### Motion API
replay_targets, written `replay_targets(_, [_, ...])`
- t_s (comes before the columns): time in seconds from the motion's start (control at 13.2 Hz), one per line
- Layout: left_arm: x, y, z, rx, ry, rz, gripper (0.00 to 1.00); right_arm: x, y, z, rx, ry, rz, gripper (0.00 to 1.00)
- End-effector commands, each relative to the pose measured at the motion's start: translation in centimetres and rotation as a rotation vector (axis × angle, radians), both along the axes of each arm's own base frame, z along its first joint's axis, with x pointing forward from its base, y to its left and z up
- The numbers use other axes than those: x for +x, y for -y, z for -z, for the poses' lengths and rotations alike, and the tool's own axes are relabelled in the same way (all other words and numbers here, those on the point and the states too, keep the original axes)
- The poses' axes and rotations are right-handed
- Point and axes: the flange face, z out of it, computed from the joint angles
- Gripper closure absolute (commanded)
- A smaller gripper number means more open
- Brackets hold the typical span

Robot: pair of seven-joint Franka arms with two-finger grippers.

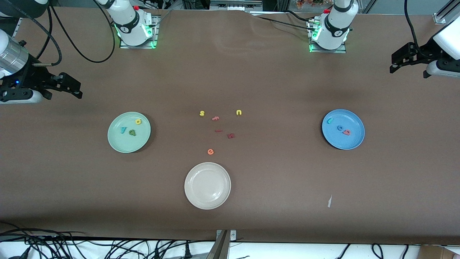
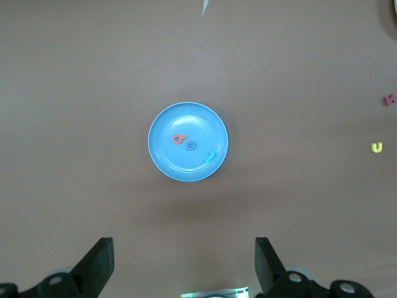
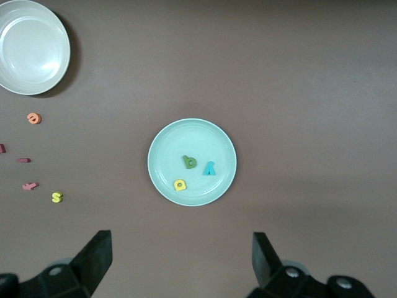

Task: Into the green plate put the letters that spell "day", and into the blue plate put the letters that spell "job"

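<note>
- Step in hand: sorting looks done. All six wanted letters lie in their plates, and both arms wait, pulled back to the ends of the surface (image 1: 251, 64).
- Left tool (image 1: 409, 66): jaws apart, empty, up in the air over bare surface at the left arm's end, clear of the blue plate (image 1: 355, 142).
- Right tool (image 1: 70, 88): jaws apart, empty, over bare surface at the right arm's end, clear of the green plate (image 1: 118, 144).
- Green plate holds "day": yellow d (image 1: 138, 121), dark green a (image 1: 132, 132), teal y (image 1: 124, 130), lying close together, none on the rim.
- Blue plate holds "job": teal j (image 1: 329, 121), blue o (image 1: 340, 127), pink b (image 1: 346, 132), in a short row near the middle.
- White plate (image 1: 194, 198), nearest the front camera, has nothing in it.
- Loose letters in mid-surface between the two plates: yellow s (image 1: 202, 113), yellow u (image 1: 239, 112), orange e (image 1: 210, 151), and three red pieces (image 1: 231, 135). None belongs to either word.
- Next move, as I judge it: nothing more to pick; at most hold off and leave the spare letters where they lie.
</note>
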Motion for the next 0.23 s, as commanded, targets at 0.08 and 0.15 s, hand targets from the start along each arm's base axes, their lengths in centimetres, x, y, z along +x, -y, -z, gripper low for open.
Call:
replay_targets(0.08, [0.50, 0.31, -0.64, 0.003, 0.000, -0.070, 0.00, -0.23, 0.35, -0.22, 0.016, 0.006, -0.001, 0.00])
replay_targets(0.15, [0.49, 0.37, -0.64, 0.005, 0.000, -0.070, 0.00, -0.26, 0.18, -0.21, 0.016, 0.004, -0.004, 0.00])
